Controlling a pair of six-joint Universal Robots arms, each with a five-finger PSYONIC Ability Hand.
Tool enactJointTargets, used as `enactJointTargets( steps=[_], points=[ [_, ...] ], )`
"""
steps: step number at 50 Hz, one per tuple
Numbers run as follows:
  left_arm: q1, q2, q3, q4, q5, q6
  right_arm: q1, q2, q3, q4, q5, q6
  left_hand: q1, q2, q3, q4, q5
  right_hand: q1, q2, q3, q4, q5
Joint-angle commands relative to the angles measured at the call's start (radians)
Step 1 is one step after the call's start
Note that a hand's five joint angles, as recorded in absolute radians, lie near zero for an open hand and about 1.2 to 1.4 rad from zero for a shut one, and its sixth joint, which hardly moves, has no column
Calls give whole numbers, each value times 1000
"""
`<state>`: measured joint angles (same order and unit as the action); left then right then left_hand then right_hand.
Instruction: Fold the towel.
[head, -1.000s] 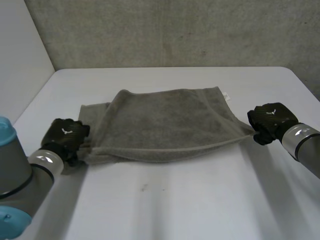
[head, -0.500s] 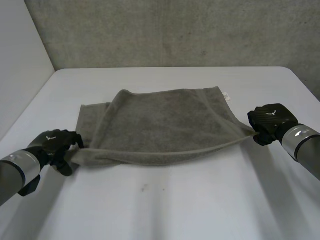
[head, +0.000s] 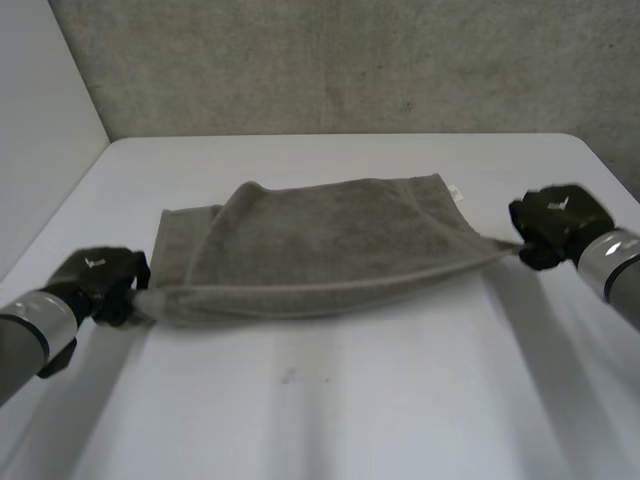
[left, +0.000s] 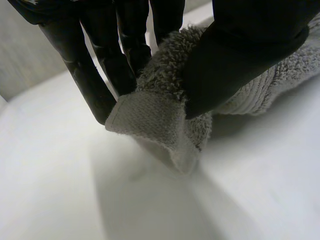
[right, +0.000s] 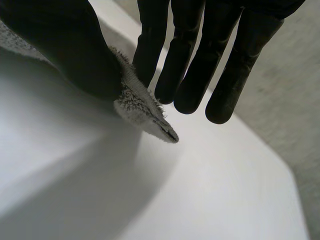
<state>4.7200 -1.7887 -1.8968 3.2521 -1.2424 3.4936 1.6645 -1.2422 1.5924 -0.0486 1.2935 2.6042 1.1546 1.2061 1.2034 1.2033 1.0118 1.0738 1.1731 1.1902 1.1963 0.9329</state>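
A grey towel (head: 320, 240) lies on the white table (head: 330, 410), its near edge lifted and stretched between both hands. My left hand (head: 98, 282) is shut on the towel's near left corner (left: 150, 120), pinching it between thumb and fingers (left: 100, 65) just above the table. My right hand (head: 556, 222) is shut on the near right corner (right: 145, 112), held between thumb and fingers (right: 190, 65). The far half of the towel rests flat, with a fold ridge near its far left and a small white tag (head: 455, 192) at the far right corner.
A grey wall (head: 340, 60) rises behind the table's far edge. Bare tabletop spreads in front of the towel, with a small dark speck (head: 288, 377) on it. The table's right edge (head: 610, 170) passes close to my right hand.
My left hand has closed on the near left corner and drawn it outward to the left. My right hand has risen and moved slightly right, pulling the near edge taut.
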Motion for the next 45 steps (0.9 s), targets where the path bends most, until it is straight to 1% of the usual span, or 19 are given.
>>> enactJointTargets(
  steps=[1,5,6,8,10,14,16,22,24,27,29,30,32,38,40,41,42,43,45],
  points=[
    [-3,257,59,-9,-6,-2,0,-210,-116,114,-6,-12,242,190,193,193,210,322,223,206,200,289],
    [-2,452,165,-15,-9,-8,-2,-331,-299,278,-25,-26,242,190,193,193,210,322,223,206,200,289],
    [-2,453,165,-15,-9,-8,-2,-332,-299,279,-25,-26,242,190,193,193,210,322,223,206,200,289],
    [-3,493,211,-28,-11,-21,-2,-371,-438,373,-16,-38,242,190,193,193,210,322,223,206,200,289],
    [-2,529,306,-78,-11,-48,-3,-370,-500,419,-14,-47,242,190,193,193,210,322,223,206,200,289],
    [5,523,380,-152,-9,-59,-15,-361,-578,496,-14,-69,242,190,193,193,210,322,223,206,200,289],
    [9,471,401,-202,-8,-56,-29,-304,-600,550,-11,-107,242,190,193,193,210,322,223,206,200,289],
    [-5,347,387,-238,-8,-51,0,-181,-585,601,0,-199,242,190,193,193,210,322,223,206,200,289],
    [-12,249,371,-238,-6,-51,49,-96,-566,613,30,-239,242,190,193,193,210,322,223,206,200,289],
    [-18,190,372,-236,-9,-50,69,-54,-560,613,55,-253,242,190,193,193,210,322,223,206,200,289],
    [-50,67,392,-233,-14,-44,95,38,-563,604,90,-269,242,190,193,193,210,322,223,206,200,289],
    [-51,66,392,-233,-14,-44,95,38,-563,604,90,-269,242,190,193,193,210,322,223,206,200,289],
    [-75,-47,439,-229,-15,-9,112,128,-592,581,110,-282,242,190,193,193,210,322,223,206,200,289],
    [-103,-175,542,-198,-43,67,147,239,-670,460,141,-283,242,190,193,193,210,322,223,206,200,289],
    [-110,-205,603,-71,-78,76,169,280,-742,328,191,-283,242,190,193,193,210,322,223,206,200,289],
    [-110,-205,604,-71,-78,76,169,280,-743,328,191,-283,242,190,193,193,210,322,223,206,200,289],
    [-118,-207,622,31,-86,71,178,288,-779,247,217,-282,242,190,193,193,210,322,223,206,200,289],
    [-118,-207,622,32,-86,71,178,288,-779,246,217,-282,242,190,193,193,210,322,223,206,200,289],
    [-136,-186,639,258,-95,55,196,267,-816,42,243,-270,242,190,193,193,210,322,223,206,200,289]
  ],
)
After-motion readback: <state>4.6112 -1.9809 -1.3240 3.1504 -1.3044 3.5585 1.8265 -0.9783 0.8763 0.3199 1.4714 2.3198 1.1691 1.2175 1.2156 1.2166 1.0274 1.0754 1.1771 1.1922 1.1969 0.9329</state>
